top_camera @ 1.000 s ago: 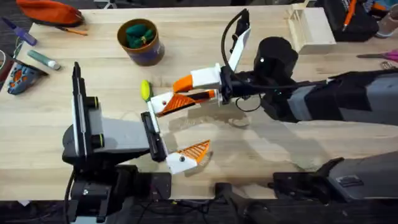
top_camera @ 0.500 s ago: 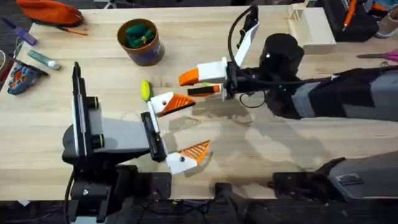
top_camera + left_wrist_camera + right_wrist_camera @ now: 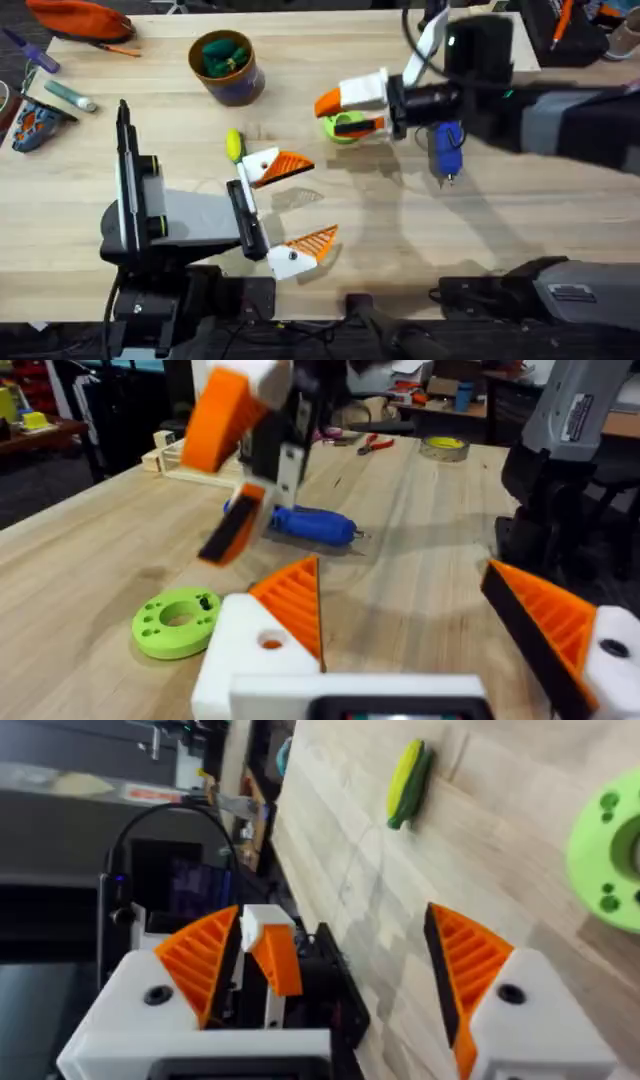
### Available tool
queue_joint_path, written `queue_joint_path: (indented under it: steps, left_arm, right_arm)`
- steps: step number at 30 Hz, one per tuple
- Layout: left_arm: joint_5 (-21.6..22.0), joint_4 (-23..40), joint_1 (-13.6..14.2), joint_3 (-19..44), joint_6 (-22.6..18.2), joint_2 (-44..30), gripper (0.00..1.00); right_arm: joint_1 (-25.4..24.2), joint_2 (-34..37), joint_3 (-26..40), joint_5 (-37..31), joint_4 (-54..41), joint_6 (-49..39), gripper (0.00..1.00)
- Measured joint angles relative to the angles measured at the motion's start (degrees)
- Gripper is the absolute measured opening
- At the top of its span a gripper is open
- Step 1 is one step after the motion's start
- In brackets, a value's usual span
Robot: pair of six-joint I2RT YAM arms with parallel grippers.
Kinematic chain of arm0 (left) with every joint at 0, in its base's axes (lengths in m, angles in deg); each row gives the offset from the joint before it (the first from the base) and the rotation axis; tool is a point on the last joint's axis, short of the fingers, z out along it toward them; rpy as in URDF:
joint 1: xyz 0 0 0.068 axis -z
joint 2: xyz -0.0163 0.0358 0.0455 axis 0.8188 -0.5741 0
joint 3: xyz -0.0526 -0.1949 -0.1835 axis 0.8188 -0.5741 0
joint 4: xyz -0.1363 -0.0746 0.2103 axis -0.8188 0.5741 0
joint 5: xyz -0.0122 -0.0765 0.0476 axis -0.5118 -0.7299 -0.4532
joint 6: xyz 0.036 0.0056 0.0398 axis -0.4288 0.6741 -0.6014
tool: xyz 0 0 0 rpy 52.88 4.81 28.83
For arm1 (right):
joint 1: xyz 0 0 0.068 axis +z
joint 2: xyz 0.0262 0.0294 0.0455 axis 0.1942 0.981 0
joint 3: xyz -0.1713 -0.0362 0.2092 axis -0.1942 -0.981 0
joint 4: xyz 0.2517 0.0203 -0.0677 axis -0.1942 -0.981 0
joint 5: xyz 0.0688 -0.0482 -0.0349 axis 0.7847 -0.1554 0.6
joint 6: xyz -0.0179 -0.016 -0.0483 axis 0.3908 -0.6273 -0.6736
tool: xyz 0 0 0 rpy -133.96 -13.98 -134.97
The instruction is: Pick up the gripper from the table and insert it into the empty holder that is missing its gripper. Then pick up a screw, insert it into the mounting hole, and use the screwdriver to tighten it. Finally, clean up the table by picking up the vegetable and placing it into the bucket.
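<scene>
My left gripper (image 3: 322, 198) (image 3: 400, 575) rests open on the table. Both of its white mounts carry an orange ribbed finger. The mount (image 3: 262, 163) (image 3: 255, 650) nearest the vegetable has a small hole with orange showing inside it. The yellow-green vegetable (image 3: 234, 145) (image 3: 408, 780) lies just beyond that mount. My right gripper (image 3: 325, 115) (image 3: 333, 915) hovers open and holds nothing, above a lime-green disc (image 3: 340, 133) (image 3: 178, 622). The blue screwdriver (image 3: 445, 148) (image 3: 305, 523) lies under the right arm. The bucket (image 3: 238, 92) stands at the far left with green lumps inside. A black screw stands in the disc.
A pale wooden box (image 3: 500, 45) sits at the far right edge. An orange pouch (image 3: 80, 18), pens and small items lie along the far left edge. Bare wood stretches in front of the screwdriver and to the right of my left gripper.
My right gripper has pulled away from my left gripper's upper finger, moving right and farther back to above the lime disc. This uncovered the screwdriver. The left arm has not moved.
</scene>
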Motion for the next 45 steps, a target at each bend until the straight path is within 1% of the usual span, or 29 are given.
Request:
queue_joint_path:
  steps: [4, 8, 12, 16, 19, 23, 24, 27, 29, 32, 35, 39, 41, 42, 43, 45]
  left_arm:
    - [0.00, -0.01, 0.00, 0.00, -0.01, 0.00, 0.986]
    - [0.00, -0.01, 0.00, 0.00, 0.01, -0.01, 0.986]
    - [0.00, 0.01, 0.00, 0.00, -0.01, -0.01, 0.986]
    - [-0.01, -0.01, 0.00, 0.00, 0.01, 0.00, 0.986]
    - [0.00, -0.01, 0.00, 0.00, 0.01, -0.01, 0.986]
    - [-0.01, 0.00, 0.00, 0.00, 0.01, 0.00, 0.986]
    - [0.00, 0.01, 0.00, 0.00, 0.01, 0.01, 0.986]
    - [0.00, -0.01, 0.00, 0.00, -0.01, 0.01, 0.986]
    - [0.00, 0.00, 0.00, 0.00, 0.01, 0.01, 0.986]
    - [-0.01, -0.01, 0.00, 0.00, 0.01, 0.00, 0.986]
    - [-0.02, -0.01, 0.00, 0.00, -0.01, 0.00, 0.986]
    - [0.00, 0.00, 0.00, 0.00, -0.01, -0.01, 0.986]
    - [-0.02, 0.00, 0.00, 0.00, 0.00, -0.01, 0.986]
    - [0.00, 0.01, 0.00, 0.00, -0.01, 0.01, 0.986]
    - [0.00, 0.00, 0.00, 0.00, 0.00, -0.01, 0.986]
    - [-0.02, 0.01, 0.00, 0.00, 0.01, -0.01, 0.986]
  right_arm:
    - [-1.67, -1.31, 7.14, -0.56, -14.33, -9.44, 0.991]
    - [-3.43, -1.36, 14.62, -4.54, -31.70, -19.49, 0.992]
    - [-3.63, -1.36, 23.49, -14.13, -48.35, -29.50, 0.991]
    - [-2.19, -1.40, 30.77, -26.62, -57.77, -36.64, 0.991]
    - [0.37, -1.40, 33.92, -36.70, -61.76, -40.26, 0.991]
    - [4.95, -0.84, 35.51, -49.38, -66.05, -43.59, 0.991]
    - [6.09, -0.11, 35.91, -52.00, -67.10, -44.30, 0.991]
    - [8.63, 3.63, 37.56, -57.12, -69.80, -46.35, 0.969]
    - [9.54, 7.05, 39.55, -59.06, -72.21, -47.47, 0.951]
    - [9.81, 12.43, 44.26, -60.90, -76.26, -48.64, 0.920]
    - [9.90, 16.03, 48.27, -61.93, -76.18, -49.32, 0.907]
    - [11.14, 17.35, 49.68, -62.67, -74.49, -49.79, 0.906]
    - [12.77, 17.61, 49.68, -62.94, -74.59, -49.82, 0.901]
    - [13.05, 17.85, 49.68, -62.89, -74.58, -49.88, 0.883]
    - [13.26, 18.26, 49.68, -62.65, -74.58, -49.76, 0.843]
    - [13.33, 19.23, 49.68, -61.86, -74.34, -49.55, 0.825]
